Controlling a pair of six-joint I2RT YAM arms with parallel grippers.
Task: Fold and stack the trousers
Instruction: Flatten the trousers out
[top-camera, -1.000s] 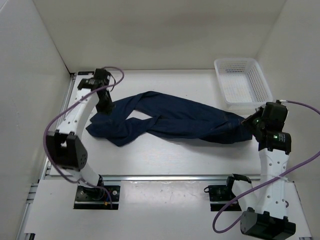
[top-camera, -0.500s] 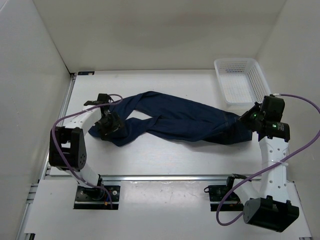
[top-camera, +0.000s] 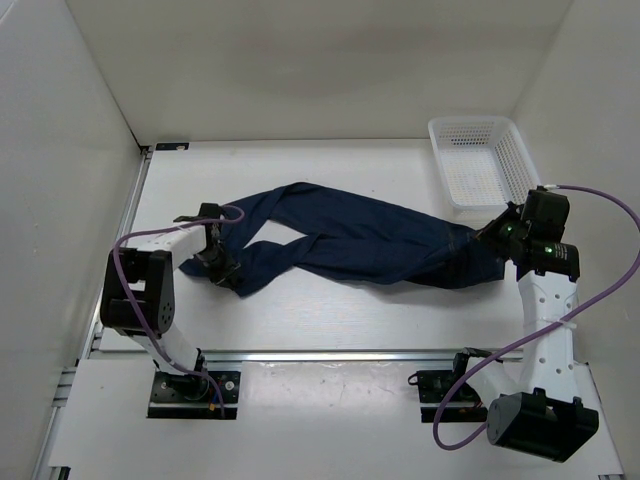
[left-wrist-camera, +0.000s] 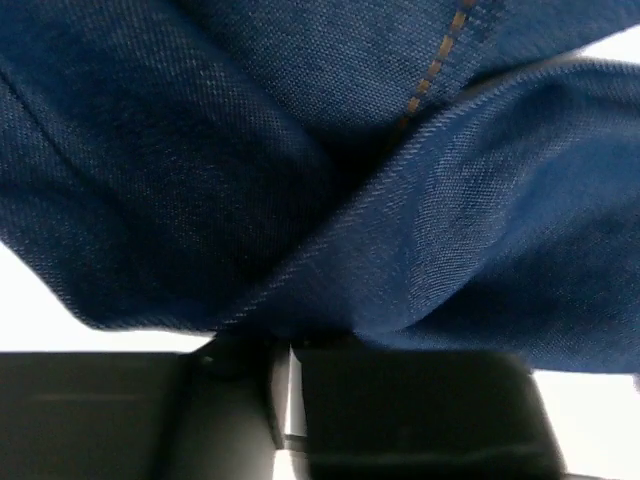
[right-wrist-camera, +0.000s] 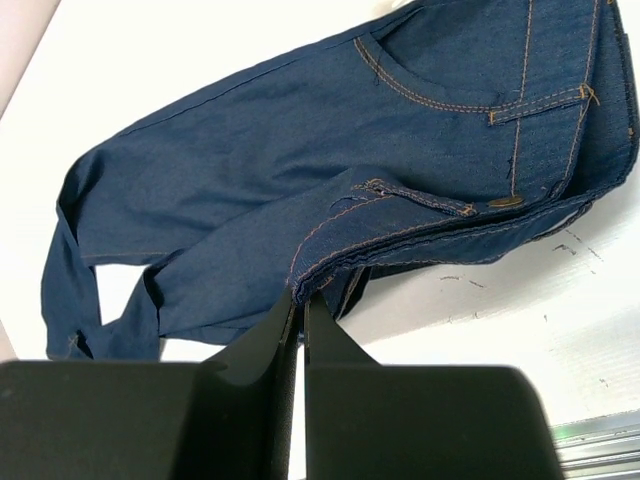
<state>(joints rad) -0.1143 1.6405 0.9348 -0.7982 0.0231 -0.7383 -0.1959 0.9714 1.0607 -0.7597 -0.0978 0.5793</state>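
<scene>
The dark navy denim trousers (top-camera: 350, 235) lie unfolded and twisted across the table, waist at the right, legs crossing toward the left. My left gripper (top-camera: 215, 262) sits low on the leg ends. In the left wrist view its jaws (left-wrist-camera: 285, 345) are closed on a fold of the trousers (left-wrist-camera: 300, 150). My right gripper (top-camera: 497, 238) is at the waist. In the right wrist view it (right-wrist-camera: 300, 300) is shut on the stitched waistband edge of the trousers (right-wrist-camera: 300, 170), near a brass button (right-wrist-camera: 505, 201).
A white mesh basket (top-camera: 529, 165) stands at the back right, just behind my right gripper. White walls enclose the table on the left, back and right. A metal rail (top-camera: 330, 353) runs along the near edge.
My left arm moved a little toward the near side and dropped onto the leg ends. My right gripper shifted slightly back with the waist in it.
</scene>
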